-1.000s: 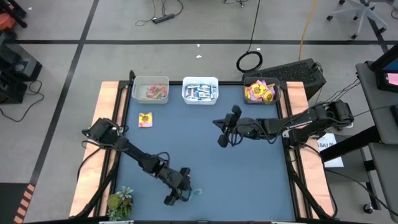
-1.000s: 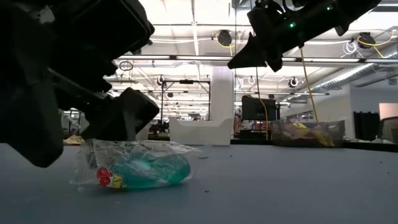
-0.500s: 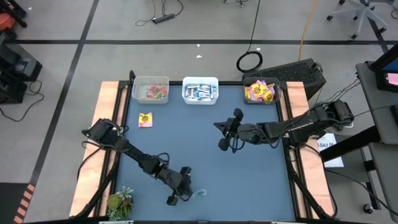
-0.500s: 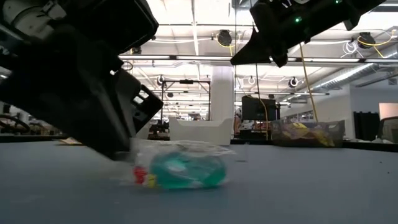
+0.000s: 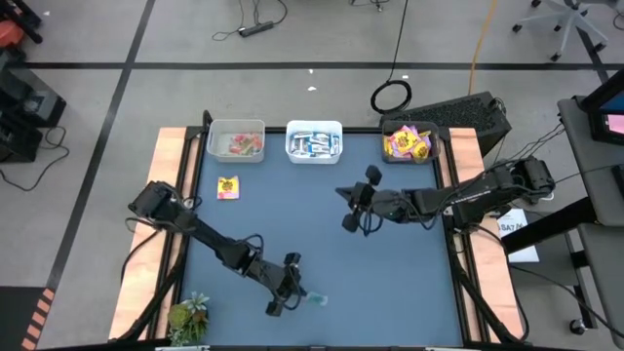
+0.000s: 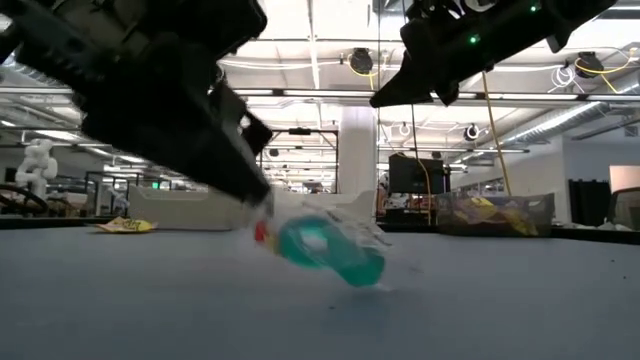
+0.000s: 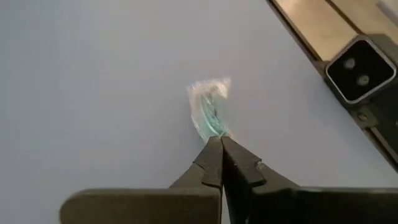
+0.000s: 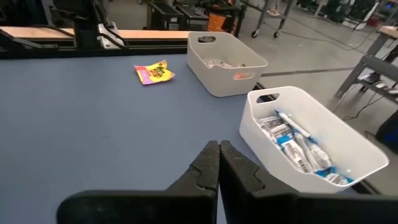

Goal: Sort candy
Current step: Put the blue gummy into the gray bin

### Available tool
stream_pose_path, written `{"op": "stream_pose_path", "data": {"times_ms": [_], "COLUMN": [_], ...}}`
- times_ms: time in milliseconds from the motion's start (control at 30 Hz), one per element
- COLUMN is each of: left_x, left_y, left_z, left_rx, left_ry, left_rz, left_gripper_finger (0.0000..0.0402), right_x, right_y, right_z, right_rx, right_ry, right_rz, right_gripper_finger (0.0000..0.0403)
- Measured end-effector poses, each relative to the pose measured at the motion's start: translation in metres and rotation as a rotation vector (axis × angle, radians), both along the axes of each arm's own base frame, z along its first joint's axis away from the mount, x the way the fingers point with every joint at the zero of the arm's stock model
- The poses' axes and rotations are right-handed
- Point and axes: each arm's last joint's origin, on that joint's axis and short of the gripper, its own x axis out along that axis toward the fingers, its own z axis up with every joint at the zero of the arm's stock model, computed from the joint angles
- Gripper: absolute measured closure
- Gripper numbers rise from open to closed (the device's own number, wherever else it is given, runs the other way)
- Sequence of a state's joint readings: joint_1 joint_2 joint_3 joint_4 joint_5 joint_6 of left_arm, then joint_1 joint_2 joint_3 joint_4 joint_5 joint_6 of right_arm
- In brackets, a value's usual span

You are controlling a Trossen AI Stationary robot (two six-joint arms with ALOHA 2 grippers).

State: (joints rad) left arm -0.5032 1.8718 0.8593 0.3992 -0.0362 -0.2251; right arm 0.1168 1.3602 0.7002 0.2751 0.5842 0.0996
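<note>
Greenish clear candy (image 6: pixel 330 250) hangs just above the bench (image 5: pixel 390 283), near its front edge, long axis tilted, far end lower. Left gripper (image 7: pixel 219 138) pinches its wrapper end. Right gripper (image 8: pixel 219 144) hovers mid-bench, jaws pressed together. Print on the wrapper is blurred.

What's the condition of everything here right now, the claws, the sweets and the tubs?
left gripper: shut on the greenish candy's wrapper
greenish candy: pinched, tilted
right gripper: shut, empty, raised
yellow packet: loose on the table
left bin: holds red/pink pieces
middle bin: holds blue-and-white bars
right bin: holds yellow packets
</note>
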Motion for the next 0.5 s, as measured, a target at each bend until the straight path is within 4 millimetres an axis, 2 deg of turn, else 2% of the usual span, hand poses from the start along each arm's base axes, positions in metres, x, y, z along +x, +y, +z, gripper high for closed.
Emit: {"op": "stream_pose_path", "data": {"times_ms": [267,500], "left_x": [-0.009,-0.019], "left_y": [0.019,0.032], "left_z": [0.030,0.041], "left_rx": [0.124,0.244], "left_ry": [0.012,0.051], "left_rz": [0.069,0.181], "left_gripper_finger": [0.0400,0.0401], "right_x": [0.001,0.001], "right_y": [-0.015,-0.025], "right_z": [0.001,0.001], "right_rx": [-0.066,-0.101], "right_ry": [0.028,0.051], "right_rz": [-0.019,-0.037], "right_gripper_finger": [0.0403,0.0403]}}
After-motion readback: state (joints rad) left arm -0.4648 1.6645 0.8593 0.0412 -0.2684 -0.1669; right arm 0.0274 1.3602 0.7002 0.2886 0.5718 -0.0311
